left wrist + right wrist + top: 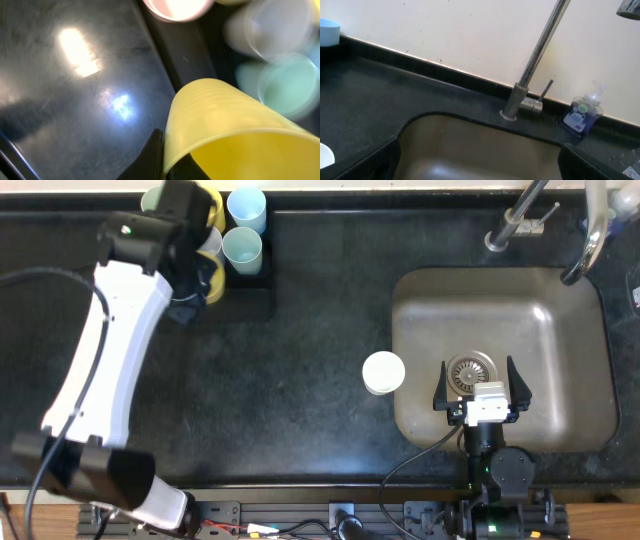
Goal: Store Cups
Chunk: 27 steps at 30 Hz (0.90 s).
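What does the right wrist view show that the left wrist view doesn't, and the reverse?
Right wrist, not left wrist: the faucet, the soap bottle beside it, the sink and the pale wall behind.
Left wrist, not right wrist: the yellow cup, its rim pinched in the left gripper, and blurred cups standing in the dark tray beyond it, a green cup among them.
Both: the black countertop.

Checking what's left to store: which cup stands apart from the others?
The white cup, alone on the counter beside the sink. The pale blue cups sit in the black tray, and the left gripper holds the yellow cup beside them.
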Each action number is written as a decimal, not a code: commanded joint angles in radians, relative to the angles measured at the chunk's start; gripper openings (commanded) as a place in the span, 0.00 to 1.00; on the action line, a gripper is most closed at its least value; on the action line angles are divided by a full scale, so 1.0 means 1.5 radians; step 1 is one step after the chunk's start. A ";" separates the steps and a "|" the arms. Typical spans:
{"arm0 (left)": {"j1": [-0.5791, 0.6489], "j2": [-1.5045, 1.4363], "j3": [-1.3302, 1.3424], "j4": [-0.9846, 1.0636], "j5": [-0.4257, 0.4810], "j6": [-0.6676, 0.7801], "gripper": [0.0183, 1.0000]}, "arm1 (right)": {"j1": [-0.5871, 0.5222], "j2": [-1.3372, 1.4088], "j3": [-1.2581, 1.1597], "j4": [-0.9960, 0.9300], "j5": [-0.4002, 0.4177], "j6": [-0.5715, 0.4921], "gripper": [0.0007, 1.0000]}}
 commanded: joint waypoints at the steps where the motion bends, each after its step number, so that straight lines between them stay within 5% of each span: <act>1: 0.038 0.051 -0.021 0.004 0.029 -0.094 0.02 | 0.004 -0.006 -0.009 0.003 0.005 0.003 1.00; 27: 0.097 0.144 -0.045 0.105 0.104 -0.086 0.02 | 0.004 -0.006 -0.009 0.003 0.005 0.003 1.00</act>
